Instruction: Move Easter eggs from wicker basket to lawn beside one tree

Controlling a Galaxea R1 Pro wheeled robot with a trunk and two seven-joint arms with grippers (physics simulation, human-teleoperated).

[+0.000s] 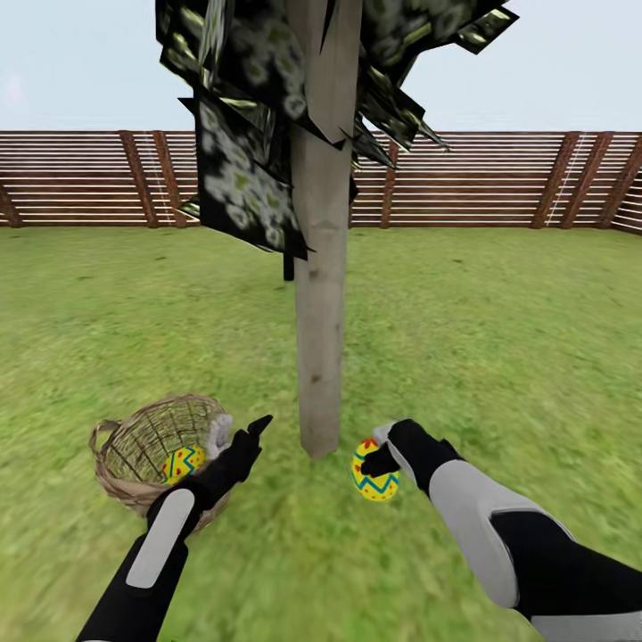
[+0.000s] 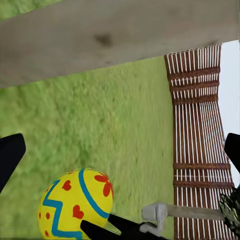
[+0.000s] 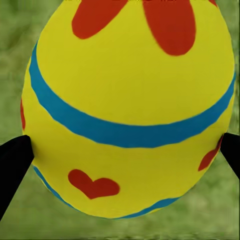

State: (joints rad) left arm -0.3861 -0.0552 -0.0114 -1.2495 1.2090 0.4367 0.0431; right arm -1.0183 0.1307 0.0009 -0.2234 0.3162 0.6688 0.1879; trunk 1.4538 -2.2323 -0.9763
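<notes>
Here, line by line:

Right gripper: its two black fingers press on both sides of an Easter egg. In the right wrist view the fingertips touch the egg's two sides, so it is holding the egg.

Held egg: it is just beside the foot of the tree, on the right side of the trunk, low over the lawn. I cannot tell if it touches the grass. Its long way runs up and down, a little tilted, and its narrow end points up.

Left gripper: its fingers are spread wide with nothing between them. It is over the rim of the wicker basket, on the side near the tree.

Egg in basket: it lies inside the basket, against the wall closest to the left gripper. Which way it points is hard to tell.

Basket: it sits on the lawn, near the tree trunk, on its left.

Fence: brown wooden slats run along the far edge of the lawn.
</notes>
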